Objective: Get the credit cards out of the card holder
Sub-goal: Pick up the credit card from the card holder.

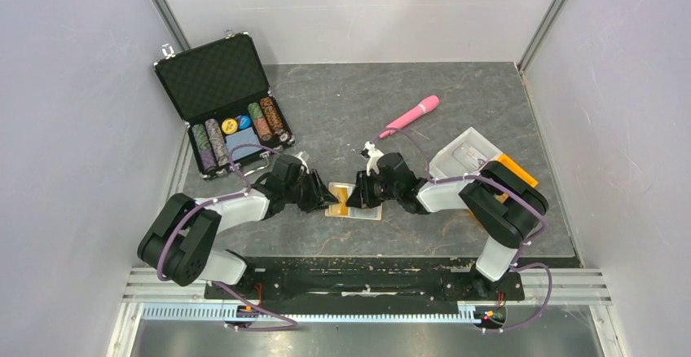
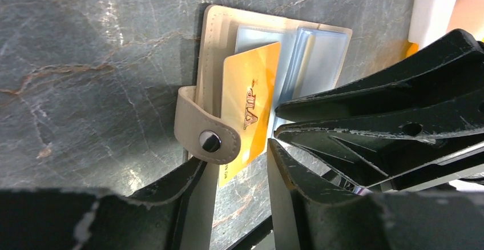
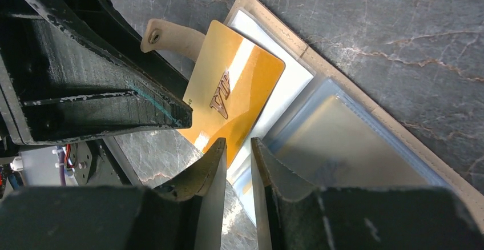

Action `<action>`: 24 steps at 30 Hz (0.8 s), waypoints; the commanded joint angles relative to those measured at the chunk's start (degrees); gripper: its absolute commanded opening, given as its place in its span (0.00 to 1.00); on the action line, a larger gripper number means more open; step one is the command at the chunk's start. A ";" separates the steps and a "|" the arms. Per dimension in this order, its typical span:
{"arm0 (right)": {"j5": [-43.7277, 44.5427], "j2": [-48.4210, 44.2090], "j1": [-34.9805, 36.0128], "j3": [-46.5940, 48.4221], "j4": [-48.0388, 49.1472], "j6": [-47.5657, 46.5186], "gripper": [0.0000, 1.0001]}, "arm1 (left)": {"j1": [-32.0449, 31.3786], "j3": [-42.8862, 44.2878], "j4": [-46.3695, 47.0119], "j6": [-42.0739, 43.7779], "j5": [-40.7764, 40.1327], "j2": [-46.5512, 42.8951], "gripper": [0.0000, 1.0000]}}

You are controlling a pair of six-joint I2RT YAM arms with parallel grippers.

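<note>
My card holder (image 2: 214,27) lies open on the table (image 1: 456,112), toward its 6 o'clock edge, with one gold credit card (image 2: 251,90) partly out. My left gripper (image 2: 234,164), at 9 o'clock of the holder, is spread around the card's end and the snap tab (image 2: 197,130). My right gripper (image 3: 235,150), at 3 o'clock, is almost closed at the card's edge. I cannot tell if either one pinches.

Your dark marbled table (image 1: 456,104) carries an open poker-chip case (image 1: 213,76) upper left, a pink tool (image 1: 410,116) upper centre, a white tray (image 1: 468,147) right, and the card holder (image 1: 367,213) spread open at centre.
</note>
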 commanded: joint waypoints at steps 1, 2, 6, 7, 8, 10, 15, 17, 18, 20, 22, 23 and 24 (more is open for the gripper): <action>0.66 1.14 0.40 -0.08 3.35 1.47 0.24 | 0.13 -1.00 5.75 1.30 2.92 0.18 0.42; 0.65 1.23 0.38 -0.32 3.56 1.71 0.24 | 0.13 -1.36 6.77 1.01 3.49 0.24 0.41; 0.95 1.03 0.36 -0.90 3.71 1.86 0.24 | 0.12 -1.64 8.14 0.20 4.68 -0.04 0.32; 0.96 0.90 0.38 -0.92 3.67 1.81 0.24 | 0.11 -1.65 8.11 0.11 4.85 -0.26 0.28; 0.96 0.80 0.37 -0.99 3.60 1.69 0.24 | 0.14 -1.59 7.79 0.01 4.92 -0.55 0.23; 1.00 0.25 0.38 -0.99 3.43 1.40 0.24 | 0.14 -1.58 7.38 -0.29 5.12 -1.18 0.15; 1.25 -2.90 -0.18 -1.36 1.65 -1.55 0.25 | 0.06 -1.09 5.00 -0.55 5.12 -2.89 0.02; 1.05 -6.30 -1.27 -2.48 1.12 -3.73 0.28 | 0.13 -0.66 2.58 -0.30 4.80 -4.09 0.02; 0.95 -8.62 -1.93 -3.02 0.36 -5.18 0.29 | 0.14 -0.36 1.19 -0.05 4.65 -4.81 0.02; 0.41 -12.77 -3.04 -3.61 -1.48 -8.64 0.33 | 0.12 0.11 -1.03 0.39 4.73 -6.46 0.02; -0.34 -16.34 -4.15 -3.80 -4.31 -12.22 0.36 | 0.10 0.89 -3.56 0.92 4.77 -7.94 0.02; -0.61 -18.10 -4.68 -4.04 -5.59 -13.69 0.37 | 0.11 1.56 -6.30 1.75 4.36 -8.56 0.02; -1.09 -19.36 -5.10 -4.19 -6.45 -15.18 0.38 | 0.14 2.46 -8.39 2.52 4.25 -9.04 0.02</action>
